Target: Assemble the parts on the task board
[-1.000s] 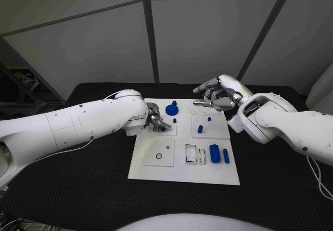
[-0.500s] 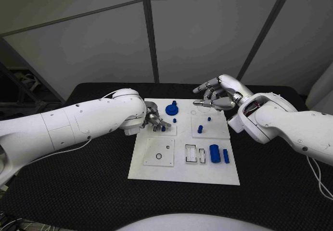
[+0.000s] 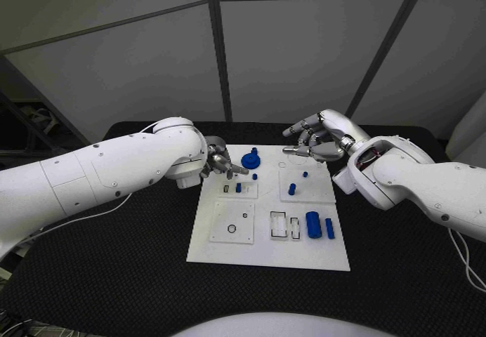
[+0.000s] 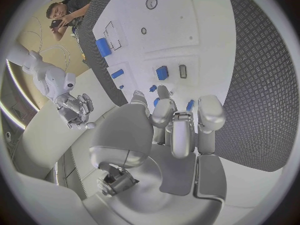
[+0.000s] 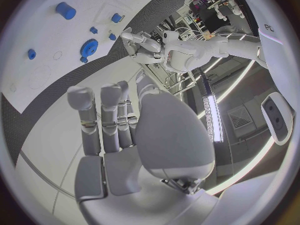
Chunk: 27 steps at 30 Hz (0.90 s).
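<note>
The step in hand looks like the left hand (image 3: pixel 221 162) picking its next blue part from the far-left corner of the task board (image 3: pixel 270 254), and doing it well probably means coming down straight over one piece, closing only once the fingers bracket it, and not brushing the neighbours. The left hand hovers at the board's far-left edge with its fingers curled loosely downward; no view shows anything between them, though whether they are fully closed cannot be told for certain. The blue gear (image 3: pixel 250 160) sits just beside that hand, toward the board's middle, apart from the fingertips as far as can be judged. A small blue peg (image 3: pixel 238 187) stands nearer than the gear, next to a narrow slot, and another small piece (image 3: pixel 255 175) lies between gear and peg. The right hand (image 3: pixel 317 142) hangs over the board's far-right corner, fingers partly curled and holding nothing visible. On the board's near-right side lie a blue cylinder (image 3: pixel 314 224) and a slim blue bar (image 3: pixel 330 227), well apart from both hands.
</note>
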### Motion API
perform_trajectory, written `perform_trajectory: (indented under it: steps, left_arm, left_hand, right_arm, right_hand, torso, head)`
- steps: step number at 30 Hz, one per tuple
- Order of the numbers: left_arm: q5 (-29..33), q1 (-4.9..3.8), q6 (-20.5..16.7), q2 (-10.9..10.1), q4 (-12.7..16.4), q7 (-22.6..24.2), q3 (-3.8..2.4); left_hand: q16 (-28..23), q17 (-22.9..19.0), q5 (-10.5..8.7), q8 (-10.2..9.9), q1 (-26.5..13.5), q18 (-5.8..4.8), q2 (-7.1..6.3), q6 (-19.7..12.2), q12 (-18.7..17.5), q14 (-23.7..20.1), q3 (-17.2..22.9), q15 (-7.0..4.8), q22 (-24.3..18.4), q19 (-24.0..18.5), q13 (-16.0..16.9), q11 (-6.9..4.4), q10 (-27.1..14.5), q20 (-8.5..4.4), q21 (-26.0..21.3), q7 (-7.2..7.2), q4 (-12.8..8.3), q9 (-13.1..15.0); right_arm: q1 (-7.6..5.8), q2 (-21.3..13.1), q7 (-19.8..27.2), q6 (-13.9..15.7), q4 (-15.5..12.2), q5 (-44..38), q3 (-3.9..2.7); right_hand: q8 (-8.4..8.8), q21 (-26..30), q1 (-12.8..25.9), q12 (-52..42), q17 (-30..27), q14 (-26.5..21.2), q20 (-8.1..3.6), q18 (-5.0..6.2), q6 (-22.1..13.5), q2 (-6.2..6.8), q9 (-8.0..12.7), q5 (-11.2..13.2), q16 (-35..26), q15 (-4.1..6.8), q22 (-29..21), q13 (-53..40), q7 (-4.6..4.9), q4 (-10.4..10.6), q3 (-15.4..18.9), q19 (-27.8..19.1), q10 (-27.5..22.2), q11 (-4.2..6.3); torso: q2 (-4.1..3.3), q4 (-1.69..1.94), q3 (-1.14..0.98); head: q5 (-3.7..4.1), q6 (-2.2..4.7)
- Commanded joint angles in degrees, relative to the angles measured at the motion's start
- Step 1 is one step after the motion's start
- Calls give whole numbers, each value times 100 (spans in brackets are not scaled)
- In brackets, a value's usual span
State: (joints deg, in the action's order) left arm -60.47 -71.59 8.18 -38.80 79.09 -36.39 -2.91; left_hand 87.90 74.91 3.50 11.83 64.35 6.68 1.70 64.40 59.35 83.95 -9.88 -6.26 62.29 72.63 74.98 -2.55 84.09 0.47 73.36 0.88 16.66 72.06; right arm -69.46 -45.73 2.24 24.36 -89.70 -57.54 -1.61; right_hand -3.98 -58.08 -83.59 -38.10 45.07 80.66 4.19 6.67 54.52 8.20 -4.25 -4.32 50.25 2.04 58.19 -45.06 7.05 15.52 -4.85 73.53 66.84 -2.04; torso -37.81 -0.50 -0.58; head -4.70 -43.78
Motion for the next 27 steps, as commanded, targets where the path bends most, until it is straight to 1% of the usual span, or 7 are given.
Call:
perform_trajectory:
  steps: [1,3,6,11,17,20,27]
  left_arm:
    - [-27,-61,222,-42,-45,-99,-48]
    - [-26,-125,313,-2,-228,-93,-66]
    - [31,-224,418,150,-631,-51,-79]
    - [83,-297,523,441,-1306,45,-86]
    - [-42,-323,630,746,-1936,177,-80]
    - [-105,-326,669,883,-2177,234,-61]
    - [-259,-314,797,1075,-2475,309,16]
  left_hand:
    - [-62,1114,-14,-291,97,-39,-60,-281,-146,504,-23,63,-99,-96,435,42,150,33,-82,83,2,-225]
    - [-97,1066,-9,-606,239,-26,-45,-477,-537,490,-7,130,-188,-163,316,127,54,90,-162,187,-6,-574]
    - [-145,1003,-4,-827,377,4,-15,-488,-868,471,-22,212,-277,-227,208,181,-29,153,-250,251,-12,-1026]
    - [-184,950,-1,-835,516,28,25,-466,-1044,454,-47,232,-374,-294,150,205,-82,204,-347,280,-24,-1415]
    - [-197,933,-48,-813,488,38,55,-356,-1062,448,-127,232,-388,-300,143,202,-86,214,-381,270,-12,-1658]
    - [-199,930,-69,-814,382,39,47,-331,-1065,446,-209,228,-394,-304,144,201,-85,210,-396,267,4,-1752]
    - [-199,931,-73,-814,348,42,42,-324,-1065,446,-237,226,-406,-312,145,201,-85,208,-409,265,7,-1783]
  right_arm:
    - [-11,-3,44,1,6,6,-3]
    - [-11,-3,42,1,13,6,-3]
    - [-11,0,40,1,19,7,-3]
    - [-11,12,39,-2,25,6,-3]
    - [-11,23,36,-4,34,6,-3]
    - [-10,31,35,-4,39,6,-3]
    - [-10,52,33,-14,52,6,-3]
  right_hand:
    - [24,36,54,-21,4,38,10,46,28,0,9,-21,-25,-1,-8,7,1,32,-9,34,-27,-20]
    - [24,36,54,-21,4,38,10,46,28,0,9,-21,-25,-1,-8,7,1,32,-9,34,-27,-20]
    - [24,36,54,-21,4,38,10,46,28,0,9,-21,-25,-1,-8,7,1,32,-9,34,-27,-20]
    - [24,37,61,-24,5,40,10,46,28,0,9,-22,-29,-1,-7,8,1,39,-8,37,-27,-20]
    - [24,38,61,-24,6,41,10,46,28,0,9,-23,-28,-1,-7,9,1,39,-8,38,-27,-19]
    - [23,39,59,-25,11,42,10,46,28,-1,9,-25,-26,-1,-7,9,0,40,-9,38,-27,-19]
    - [23,40,56,-27,12,43,10,46,27,-3,9,-29,-28,-1,-8,10,-1,39,-12,40,-27,-18]
  torso:
    - [-1,6,-1]
    - [-1,10,2]
    - [-2,4,-1]
    - [-17,-22,0]
    - [-33,-24,3]
    - [-37,-18,6]
    - [-33,-22,5]
  head:
    - [7,14]
    - [12,24]
    - [0,40]
    - [-17,76]
    - [-26,91]
    - [-22,81]
    - [-36,45]
